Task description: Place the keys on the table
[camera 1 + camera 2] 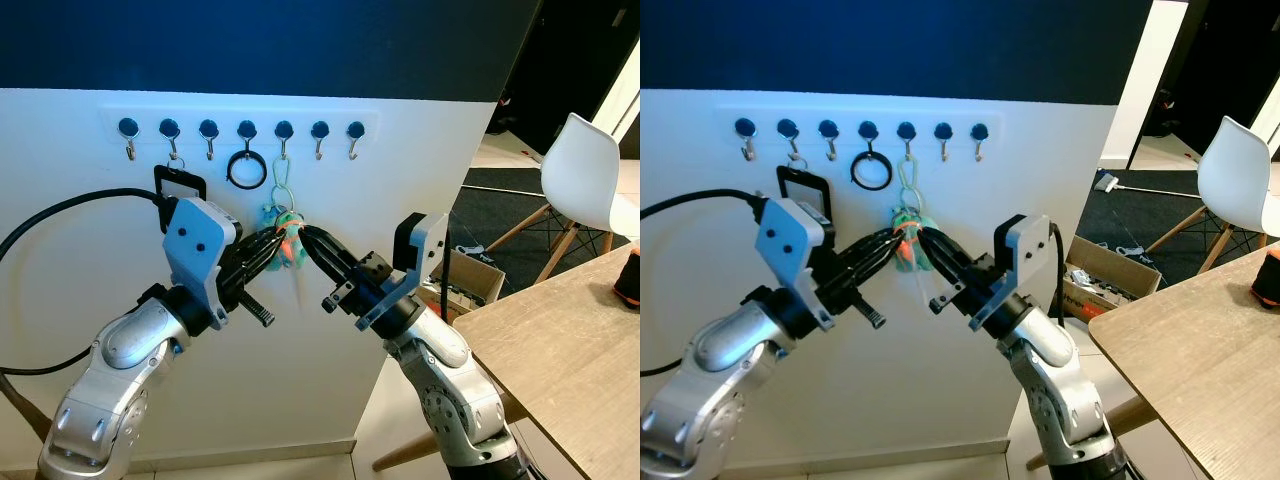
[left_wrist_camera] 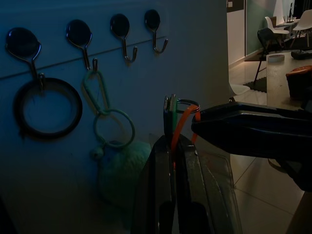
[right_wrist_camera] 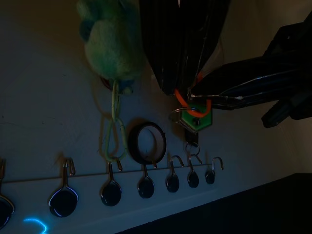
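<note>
The keys (image 1: 291, 243), a ring with an orange loop and a green tag (image 3: 197, 119), are held in the air in front of the white wall, below the row of hooks (image 1: 246, 130). My left gripper (image 1: 283, 240) comes in from the left and is shut on the orange loop (image 2: 178, 127). My right gripper (image 1: 306, 238) comes in from the right, and its shut fingertips grip the same loop. Just behind them a teal plush keychain (image 1: 270, 214) hangs from a hook by a green carabiner (image 1: 281, 190).
A black ring (image 1: 246, 168) and a black rectangular loop (image 1: 178, 184) hang on other hooks. At the right stands a wooden table (image 1: 570, 340) with an orange and black object (image 1: 628, 275) on it. Beyond it are a white chair (image 1: 585, 180) and a cardboard box (image 1: 472, 280).
</note>
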`<state>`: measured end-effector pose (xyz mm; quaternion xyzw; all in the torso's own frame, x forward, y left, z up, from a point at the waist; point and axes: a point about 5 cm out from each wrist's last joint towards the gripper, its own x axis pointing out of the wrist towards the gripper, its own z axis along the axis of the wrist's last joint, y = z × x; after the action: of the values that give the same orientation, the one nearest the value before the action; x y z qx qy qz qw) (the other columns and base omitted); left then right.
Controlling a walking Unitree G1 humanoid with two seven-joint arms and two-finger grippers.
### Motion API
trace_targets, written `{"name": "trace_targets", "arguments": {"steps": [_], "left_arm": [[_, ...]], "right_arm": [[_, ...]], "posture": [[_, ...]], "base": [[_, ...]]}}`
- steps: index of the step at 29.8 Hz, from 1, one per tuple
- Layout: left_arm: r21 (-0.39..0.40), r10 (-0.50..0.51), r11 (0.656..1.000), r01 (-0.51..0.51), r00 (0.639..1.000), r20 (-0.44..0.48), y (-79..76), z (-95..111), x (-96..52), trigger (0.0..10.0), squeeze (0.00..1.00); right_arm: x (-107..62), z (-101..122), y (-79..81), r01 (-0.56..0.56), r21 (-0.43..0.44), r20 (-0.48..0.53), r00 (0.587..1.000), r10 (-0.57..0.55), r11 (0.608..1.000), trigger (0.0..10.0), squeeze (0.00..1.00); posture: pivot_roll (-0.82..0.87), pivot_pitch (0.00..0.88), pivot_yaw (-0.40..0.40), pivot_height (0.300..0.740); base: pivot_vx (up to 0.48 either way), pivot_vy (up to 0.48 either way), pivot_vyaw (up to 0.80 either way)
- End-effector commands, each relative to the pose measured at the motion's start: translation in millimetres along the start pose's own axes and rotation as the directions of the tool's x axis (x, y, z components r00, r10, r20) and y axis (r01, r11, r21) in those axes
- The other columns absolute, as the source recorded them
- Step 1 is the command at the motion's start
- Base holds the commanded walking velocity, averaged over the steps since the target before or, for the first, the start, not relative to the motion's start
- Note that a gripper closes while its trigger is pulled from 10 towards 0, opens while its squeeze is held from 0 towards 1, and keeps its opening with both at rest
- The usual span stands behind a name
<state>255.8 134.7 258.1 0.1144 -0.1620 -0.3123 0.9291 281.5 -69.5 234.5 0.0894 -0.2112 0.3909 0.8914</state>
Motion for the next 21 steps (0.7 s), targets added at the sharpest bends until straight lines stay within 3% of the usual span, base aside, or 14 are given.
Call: {"name": "trace_targets", "arguments": {"steps": [1,5,6,8,9,11,13,15,16,17,21], "left_arm": [[0.022,0.045,0.999,-0.045,0.999,0.012,9.2,3.5,-2.3,10.0,0.0],[0.016,0.016,1.0,-0.016,1.0,0.017,4.4,4.5,-1.1,10.0,0.0],[0.01,-0.002,1.0,0.002,1.0,0.018,0.6,4.4,-0.6,10.0,0.56],[0.006,-0.013,1.0,0.013,1.0,0.018,-1.9,4.2,-0.3,10.0,0.56],[0.005,-0.006,1.0,0.006,1.0,0.013,-2.4,3.0,-0.3,10.0,0.75],[0.013,0.009,1.0,-0.009,1.0,0.006,-1.1,1.2,-0.9,10.0,0.72],[0.012,0.002,1.0,-0.002,1.0,0.009,-1.8,2.3,-1.0,10.0,0.54],[0.008,-0.009,1.0,0.009,1.0,0.014,-3.2,3.6,-0.9,10.0,0.54],[0.004,-0.017,1.0,0.017,1.0,0.016,-4.2,3.9,-0.8,10.0,0.93],[0.001,-0.021,1.0,0.021,1.0,0.017,-4.8,4.0,-0.6,10.0,1.0],[-0.018,-0.04,0.999,0.041,0.999,0.024,-6.9,4.6,-0.5,10.0,1.0]], "right_arm": [[-6.1,1.6,-7.6,0.048,-0.02,-0.01,0.999,-0.048,0.999,10.0,0.0],[-5.7,1.7,-7.3,0.048,-0.021,-0.008,0.999,-0.048,0.999,10.0,0.0],[-5.3,1.6,-6.9,0.046,-0.02,-0.008,0.999,-0.046,0.999,10.0,0.0],[-5.0,1.4,-6.6,0.045,-0.02,-0.008,0.999,-0.046,0.999,10.0,0.0],[-4.9,1.4,-6.3,0.044,-0.02,-0.008,0.999,-0.044,0.999,10.0,0.0],[-5.2,1.6,-6.1,0.044,-0.021,-0.008,0.999,-0.044,0.999,10.0,0.0],[-5.7,1.6,-6.7,0.049,-0.026,-0.009,0.999,-0.049,0.998,10.0,0.0],[-5.9,1.5,-7.0,0.052,-0.03,-0.01,0.999,-0.052,0.998,10.0,0.0],[-5.7,1.4,-6.9,0.052,-0.03,-0.01,0.999,-0.052,0.998,10.0,0.0],[-5.3,1.3,-6.8,0.051,-0.03,-0.01,0.999,-0.051,0.998,10.0,0.0],[-4.3,1.9,-6.8,0.05,-0.033,-0.008,0.999,-0.051,0.998,10.0,0.0]], "posture": [[0.15,0.081,-0.047,0.74],[0.15,0.081,-0.047,0.74],[0.15,0.082,-0.047,0.74],[0.15,0.082,-0.047,0.74],[0.16,0.082,-0.049,0.74],[0.16,0.083,-0.05,0.74],[0.16,0.083,-0.05,0.74],[0.16,0.083,-0.05,0.74],[0.15,0.083,-0.051,0.74],[0.15,0.083,-0.051,0.74],[0.15,0.082,-0.052,0.74]], "base": [[0.0,0.0,0.0],[0.0,0.0,0.0],[0.0,0.0,0.0],[0.0,0.0,0.0],[0.0,0.0,0.0],[0.0,0.0,0.0],[0.0,0.0,0.0],[0.0,0.0,0.0],[0.0,0.0,0.0],[0.0,0.0,0.0],[0.0,0.0,0.0]]}}
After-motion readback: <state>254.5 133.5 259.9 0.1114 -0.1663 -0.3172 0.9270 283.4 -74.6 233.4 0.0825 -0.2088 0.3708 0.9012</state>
